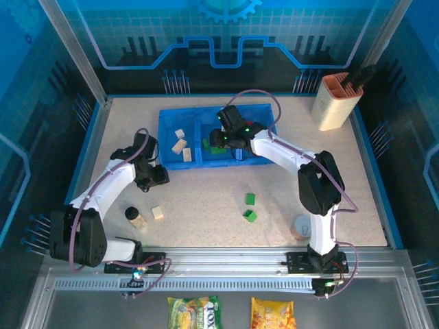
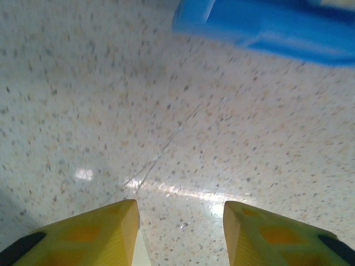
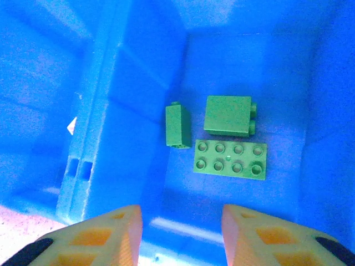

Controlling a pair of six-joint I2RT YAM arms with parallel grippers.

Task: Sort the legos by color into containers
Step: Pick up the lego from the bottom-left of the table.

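Right gripper [image 3: 182, 215] released: fingers [image 3: 100, 235] stand apart with nothing between them, above one compartment of the blue tray [image 3: 111, 105]. Three green bricks lie on that compartment's floor. A narrow oblong brick [image 3: 177, 126] is on the left. A blocky brick [image 3: 228, 115] is on its side just right of it, studs facing right. A flat eight-stud plate [image 3: 230, 159] lies studs up, just nearer the camera than both. Cannot tell whether the plate touches the other two. In the top view the right gripper [image 1: 230, 135] sits over the tray [image 1: 180, 112], at the compartment just right of the left-hand one. The left-hand compartment holds three beige bricks [image 1: 180, 145]. Left gripper [image 2: 180, 209] likewise released: fingers [image 2: 94, 235] parted, only bare speckled table [image 2: 166, 111] between them, a tray corner [image 2: 260, 27] ahead. In the top view the left gripper [image 1: 159, 177] is low over the table, just outside the tray's near left corner. Loose on the table are a green brick [image 1: 250, 199] and a second green brick [image 1: 250, 215], near each other, centre-right, well apart from the tray. A lone beige brick [image 1: 158, 213] lies near left, just beside a black-capped bottle [image 1: 132, 214]. A grey cup [image 1: 302, 225] stands close to the right arm. A beige holder [image 1: 334, 101] stands in the far right corner.
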